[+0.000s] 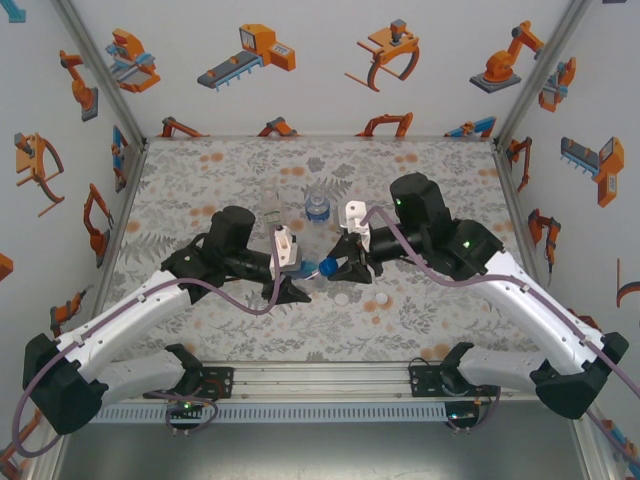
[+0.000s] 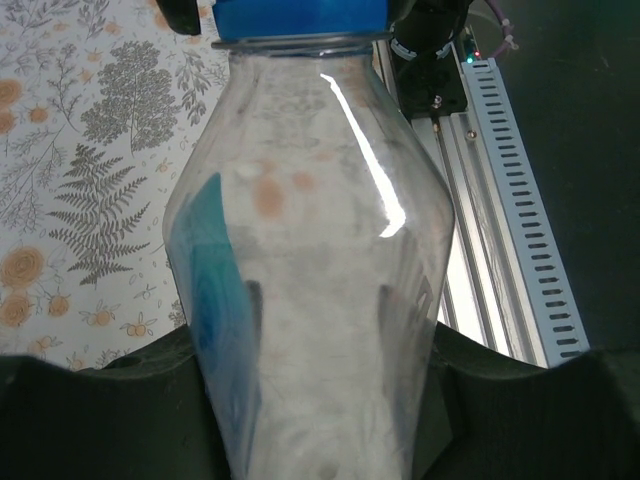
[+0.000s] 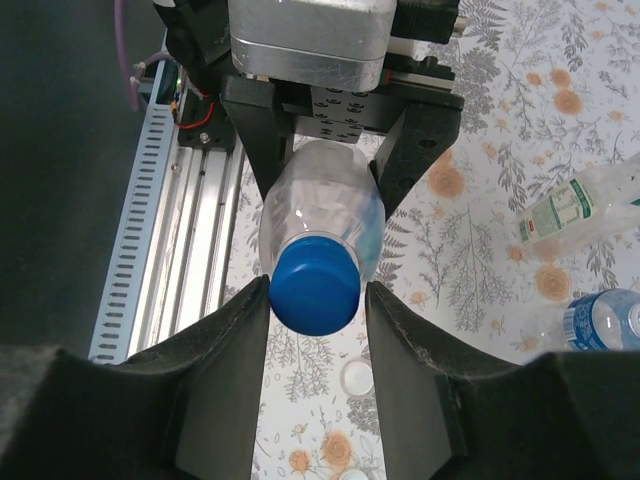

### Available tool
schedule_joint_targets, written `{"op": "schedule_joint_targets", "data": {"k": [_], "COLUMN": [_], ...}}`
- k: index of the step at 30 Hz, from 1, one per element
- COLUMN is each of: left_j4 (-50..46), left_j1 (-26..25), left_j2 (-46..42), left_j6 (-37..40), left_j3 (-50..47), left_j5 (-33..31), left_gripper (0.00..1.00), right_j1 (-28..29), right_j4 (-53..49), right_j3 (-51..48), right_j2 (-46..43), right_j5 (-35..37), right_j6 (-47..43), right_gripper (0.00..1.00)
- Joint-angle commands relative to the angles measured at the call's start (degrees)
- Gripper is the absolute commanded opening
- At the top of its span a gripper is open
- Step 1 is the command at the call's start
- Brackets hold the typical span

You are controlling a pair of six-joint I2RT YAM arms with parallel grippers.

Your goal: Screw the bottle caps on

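While the left gripper [image 1: 291, 270] clamps the clear, smooth-walled bottle [image 2: 310, 230] by its body, held level above the floral table [image 1: 200, 180], apparently to stop it turning, the glossy round blue cap [image 3: 315, 290] sits on its neck. The right gripper [image 3: 317, 300] brackets it, black fingers narrow; a firm pinch cannot be told. Two white caps [image 1: 343, 298] lie loose nearby.

Floral tablecloth [image 1: 200, 170] covering table; slotted metal rail [image 1: 320, 380] running along near edge; robot-cartoon walls [image 1: 320, 90] enclosing sides.
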Motion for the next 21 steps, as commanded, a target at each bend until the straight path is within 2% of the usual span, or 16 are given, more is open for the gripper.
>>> {"op": "schedule_joint_targets", "data": {"k": [1,7,12,15,18,21], "left_j4": [-0.80,-0.80,-0.83,-0.32,1.86,4.48], "left_j1": [-0.15,-0.16,-0.16,-0.14,-0.13,-0.10], "left_j2": [0.62,0.95,0.92,0.93,0.78,0.98], "left_j6": [1.43,1.68,1.97,2.08,1.38,0.21], "left_j3": [1.63,1.55,1.55,1.31,0.72,0.58], "left_j5": [1.86,1.90,1.45,0.36,-2.01,-5.83], "left_gripper": [0.00,0.00,0.00,0.00,0.00,0.00], "right_j1": [0.07,0.02,0.07,0.07,0.07,0.06], "right_j4": [3.56,3.93,4.91,9.27,11.86,9.47], "right_j3": [-0.30,-0.46,-1.32,-3.16,-4.86,-5.01], "right_j2": [0.07,0.12,-0.23,-0.91,-1.20,-0.48], "right_j5": [-1.56,-0.84,2.49,8.40,18.48,25.88], "right_j6": [1.23,2.50,10.48,24.89,43.95,60.16], "right_gripper": [0.41,0.36,0.19,0.02,0.00,0.00]}}
